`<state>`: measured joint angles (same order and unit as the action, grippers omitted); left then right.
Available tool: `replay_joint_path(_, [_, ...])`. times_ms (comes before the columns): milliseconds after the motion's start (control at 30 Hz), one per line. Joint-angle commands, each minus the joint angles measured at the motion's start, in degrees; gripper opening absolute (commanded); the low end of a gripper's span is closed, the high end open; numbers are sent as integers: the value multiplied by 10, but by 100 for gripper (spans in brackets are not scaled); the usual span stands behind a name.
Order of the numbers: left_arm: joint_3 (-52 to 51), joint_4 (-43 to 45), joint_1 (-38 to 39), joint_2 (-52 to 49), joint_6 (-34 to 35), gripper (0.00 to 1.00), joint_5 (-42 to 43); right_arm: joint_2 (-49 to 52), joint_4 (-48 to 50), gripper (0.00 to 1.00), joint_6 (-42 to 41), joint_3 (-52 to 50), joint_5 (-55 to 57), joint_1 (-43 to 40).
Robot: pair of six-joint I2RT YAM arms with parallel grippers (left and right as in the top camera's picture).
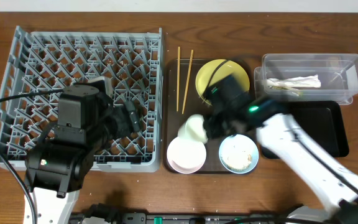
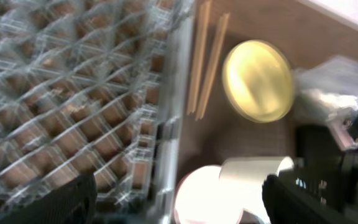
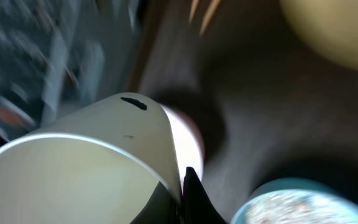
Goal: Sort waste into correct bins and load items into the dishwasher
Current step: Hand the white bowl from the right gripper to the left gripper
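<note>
The grey dish rack (image 1: 73, 62) fills the left side, and my left gripper (image 1: 132, 118) hovers open and empty over its right edge (image 2: 179, 202). My right gripper (image 1: 209, 127) is shut on the rim of a small white cup (image 1: 194, 126), tilted on its side above the brown tray (image 3: 184, 193). A white dish (image 1: 186, 154) lies flat below it. A light blue bowl (image 1: 238, 154) holds rice scraps. The yellow plate (image 1: 207, 78) is partly hidden by my right arm. The chopsticks (image 1: 184, 78) lie beside it. A white tissue (image 1: 297, 81) lies in the clear tub (image 1: 353, 62). No snack wrapper is clearly visible.
The dark brown serving tray (image 1: 173, 112) sits between the rack and the bins. The black tray (image 1: 328, 130) lies at the right below the clear tub, partly under my right arm. My left arm covers the rack's front middle.
</note>
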<state>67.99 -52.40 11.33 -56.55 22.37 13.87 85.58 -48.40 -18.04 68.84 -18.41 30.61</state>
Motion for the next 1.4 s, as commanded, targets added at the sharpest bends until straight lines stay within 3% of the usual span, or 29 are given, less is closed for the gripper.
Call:
replay_joint_path(0, [14,34,-3,-5,-9,87,133,-34,1,1,34,45,-56,-67])
replay_joint_path(67, [14,64,-3,-12,-9,88,204,-43,16,1,60,58,-139,-109])
replay_joint_path(267, [14,143,-3,-30,-9,92,387,-51,86,1,189,63,-526,-210])
replay_joint_path(400, [14,204,-3,-38,-8,91,504,-51,127,1,189,63,-616,-224])
replay_joint_path(500, [14,231,-3,-41,-8,91,555,-51,153,1,189,63,-654,-214])
replay_joint_path(667, [14,231,-2,-41,-8,92,559,-51,205,1,188,63,-699,-189])
replay_joint_path(967, [14,255,61,-41,-9,91,587,-51,297,1,108,63,-639,-146])
replay_joint_path(1167, [14,266,77,-41,-9,76,590,-51,297,1,108,63,-604,-119])
replay_joint_path(1333, [14,278,76,-41,-9,72,585,-51,295,1,99,63,-605,-116])
replay_joint_path(1367, [14,284,76,-41,-9,77,586,-51,293,1,99,63,-605,-116])
